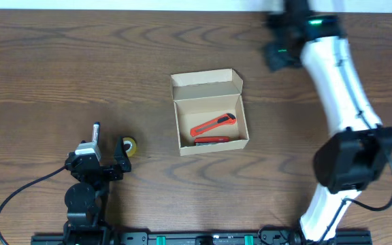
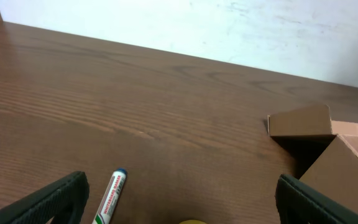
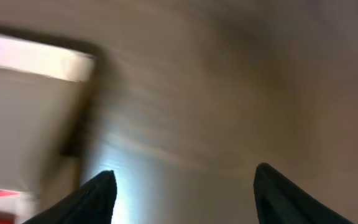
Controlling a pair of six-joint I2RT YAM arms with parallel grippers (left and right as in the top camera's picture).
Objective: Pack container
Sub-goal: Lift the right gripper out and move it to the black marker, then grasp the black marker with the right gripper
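The container, a tan cardboard box (image 1: 209,112) with its flap lid open at the back, sits mid-table; it also shows in the left wrist view (image 2: 328,146) and, blurred, in the right wrist view (image 3: 30,118). Inside lie an orange-red utility knife (image 1: 214,124) and a red flat item (image 1: 211,139). A whiteboard marker (image 1: 95,131) (image 2: 112,196) and a small yellow roll (image 1: 129,146) (image 2: 192,221) lie by my left gripper (image 1: 101,146) (image 2: 179,193), which is open and empty at the front left. My right gripper (image 1: 278,54) (image 3: 182,186) is open and empty, back right of the box.
The brown wooden table (image 1: 60,75) spreads all round the box. A pale wall (image 2: 197,25) bounds the far edge. A black rail (image 1: 203,238) runs along the front edge, and a black cable (image 1: 19,194) curves at the front left.
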